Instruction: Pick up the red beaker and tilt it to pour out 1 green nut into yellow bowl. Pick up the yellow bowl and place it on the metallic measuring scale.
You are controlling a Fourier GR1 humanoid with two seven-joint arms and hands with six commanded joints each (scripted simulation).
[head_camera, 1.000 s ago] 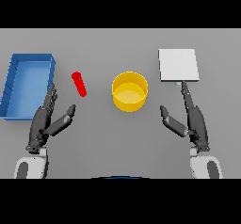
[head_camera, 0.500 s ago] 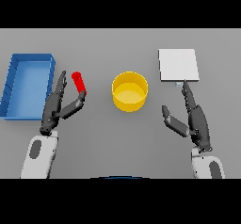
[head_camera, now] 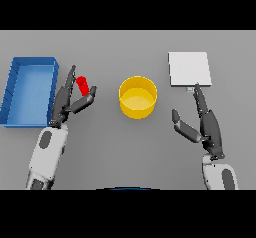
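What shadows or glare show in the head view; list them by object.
Head view: lighting is flat and even, no glare on the white scale; the yellow bowl has a darker outer wall and brighter inside; the blue tray shows shaded inner walls; the red beaker is uniformly lit between the left hand fingers and thumb; the right hand casts no distinct shadow on the table.

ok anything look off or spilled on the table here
Nothing stands out. The red beaker sits between the left hand's fingers and thumb, the yellow bowl is upright, the scale lies flat, and nothing is spilled.
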